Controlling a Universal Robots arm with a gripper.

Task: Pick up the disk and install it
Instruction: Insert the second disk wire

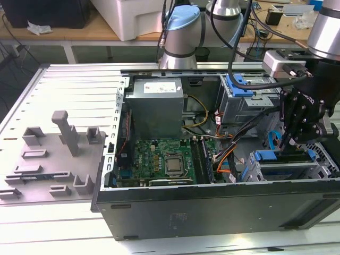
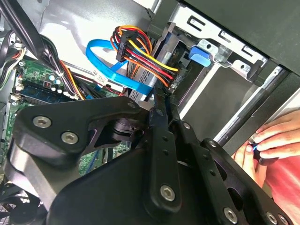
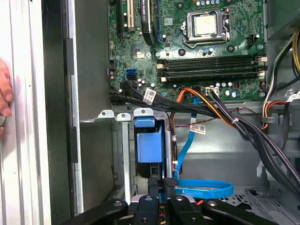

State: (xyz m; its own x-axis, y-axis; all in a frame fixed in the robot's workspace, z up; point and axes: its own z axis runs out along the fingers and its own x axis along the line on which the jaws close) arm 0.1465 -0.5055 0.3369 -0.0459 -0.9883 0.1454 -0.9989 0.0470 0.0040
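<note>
In the exterior view we record the black end effector (image 1: 287,142) lowered into the open black computer case (image 1: 212,210), directly above the silver drive cage (image 1: 289,167) with its blue plastic tab (image 1: 264,155). In the second wrist view, its fingers (image 2: 159,105) appear drawn together beside red-yellow cables (image 2: 140,51); a hand (image 2: 272,140) rests beyond the case. In the first wrist view, a blue carrier (image 3: 150,143), possibly the disk's, sits just ahead in the cage; we cannot confirm it.

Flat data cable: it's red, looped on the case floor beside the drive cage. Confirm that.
Not red: the flat data cable is blue, as the first wrist view shows. It does loop on the case floor beside the drive cage.
</note>
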